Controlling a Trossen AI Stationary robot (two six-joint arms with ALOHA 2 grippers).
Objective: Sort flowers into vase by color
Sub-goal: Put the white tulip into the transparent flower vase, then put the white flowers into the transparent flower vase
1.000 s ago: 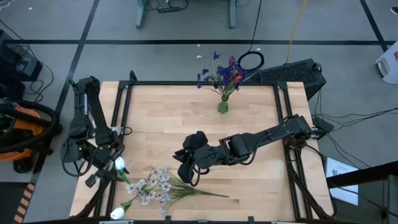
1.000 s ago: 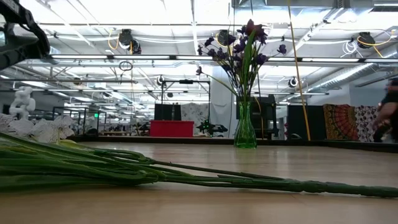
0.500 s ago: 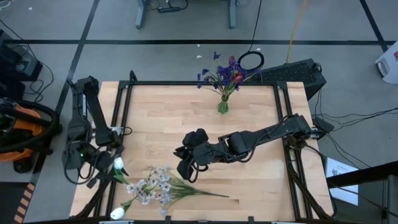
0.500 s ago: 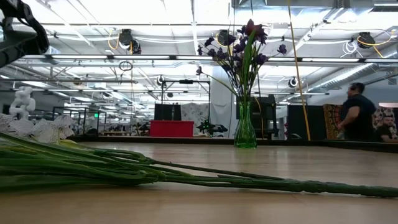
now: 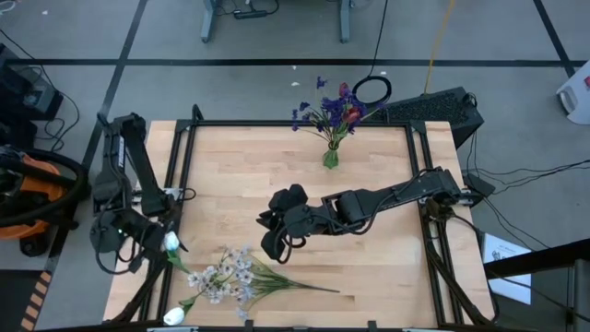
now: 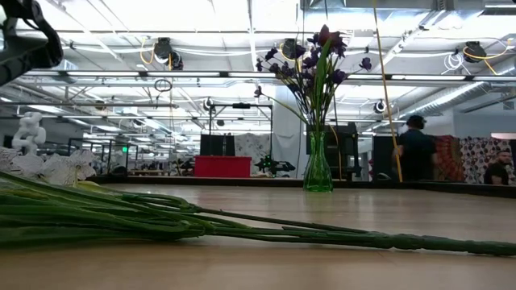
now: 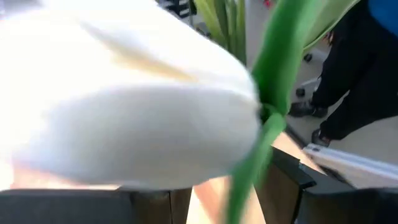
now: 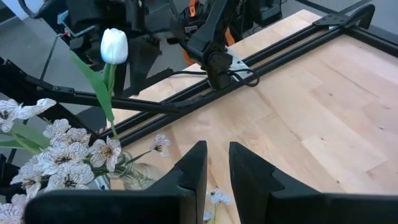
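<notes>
On the far edge of my wood table point(image 5: 387, 184): green vase point(image 5: 330, 158) with purple-blue flowers point(image 5: 324, 111). Near left: white blossom sprays point(image 5: 226, 274). Right gripper point(image 5: 267, 242) slightly parted, empty, mid-table; left gripper point(image 5: 157, 247) grip unclear. A person point(image 6: 415, 149) beyond.

Two dark, matte six-joint arms are seen, built from rounded black segments. The right arm's fingers point(image 8: 191, 177) are black, blocky and angular, with stepped inner edges.
</notes>
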